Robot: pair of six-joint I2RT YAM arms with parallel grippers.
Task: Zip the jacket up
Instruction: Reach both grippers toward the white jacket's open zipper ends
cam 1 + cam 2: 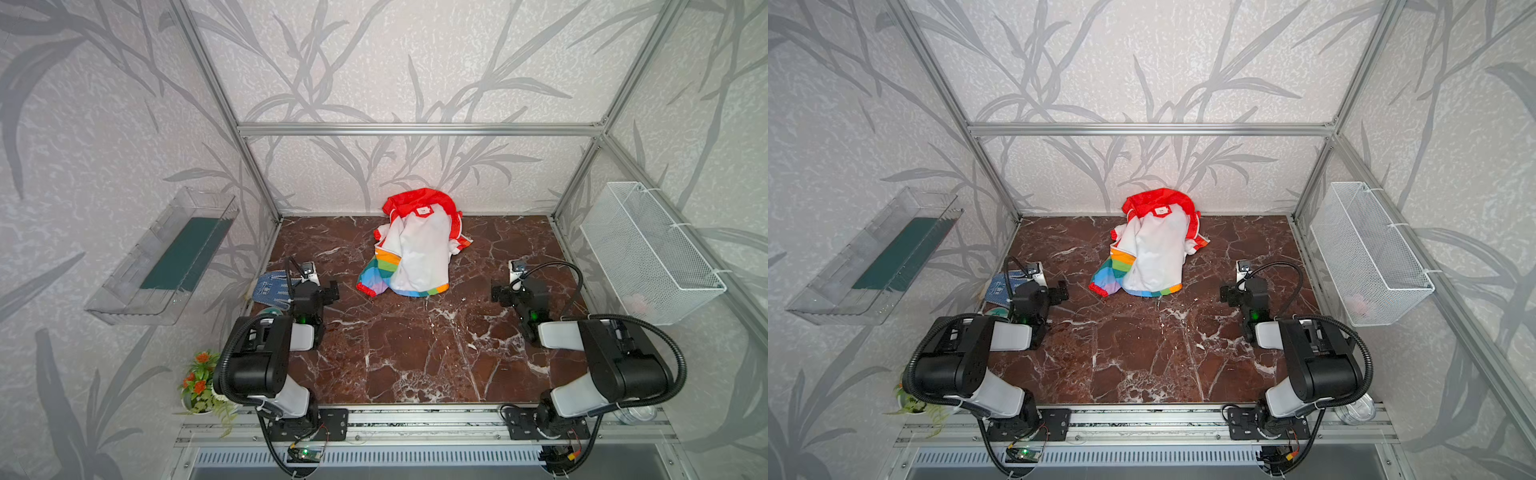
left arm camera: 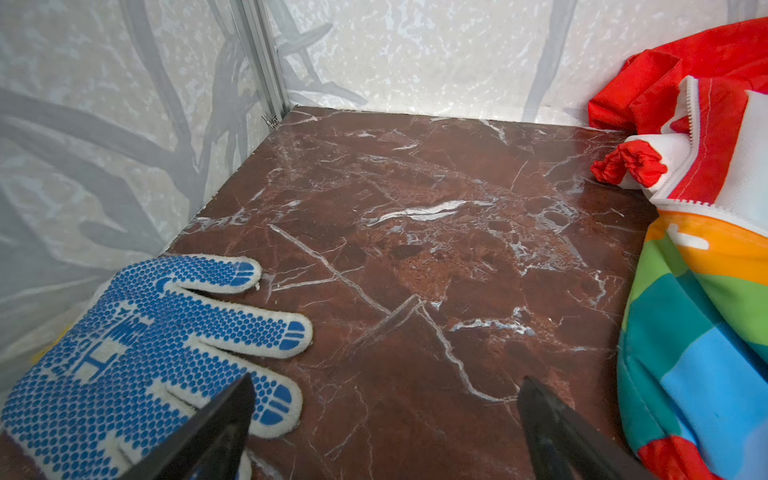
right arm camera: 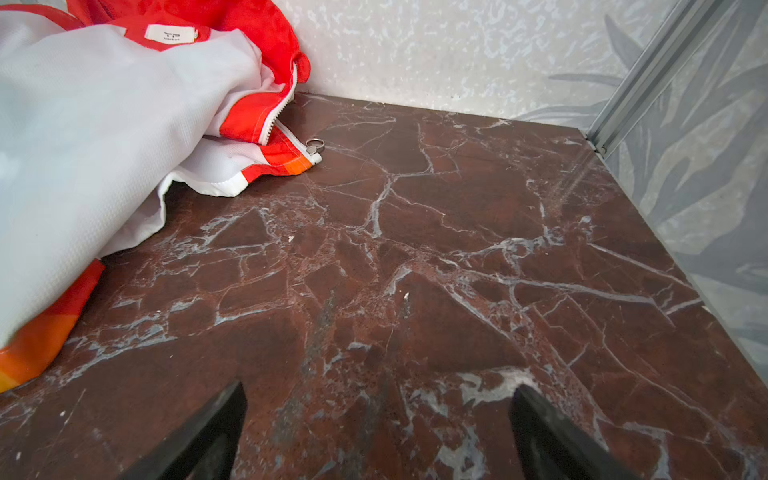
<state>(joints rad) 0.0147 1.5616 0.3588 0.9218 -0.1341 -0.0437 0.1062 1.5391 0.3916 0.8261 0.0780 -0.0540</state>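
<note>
Right now both arms sit parked and empty: left gripper [image 2: 386, 388] has its fingers spread wide over bare tabletop, and right gripper [image 3: 378, 392] is the same, fingers well apart w/ nothing between them. Just beside the left fingers lies a blue dotted glove [image 2: 158, 332], flat; one finger overlaps its tips in the wrist view. It's not part of the job, prob. clutter to leave alone. Ahead of both finger pairs, roughly between them and near the back wall, is the jacket [image 1: 415, 253]: crumpled and opened out, so white lining faces up, rainbow side shows at the hem, and the red hood [image 1: 419, 201] is bunched vs. the wall. It's unzipped. White zipper teeth [image 2: 690, 120] run along a loose edge ahead of the left fingers, and the metal pull ring [image 3: 314, 144] lies on the table beyond the right fingers, so the halves likely need lining up first. The table [image 1: 415, 353] is glossy dark-red marble w/ white veins. Around it are an alu frame, leaf-print walls, a clear tray [image 1: 166, 257] on one side wall and a wire basket [image 1: 648, 253] on the opposite one.
</note>
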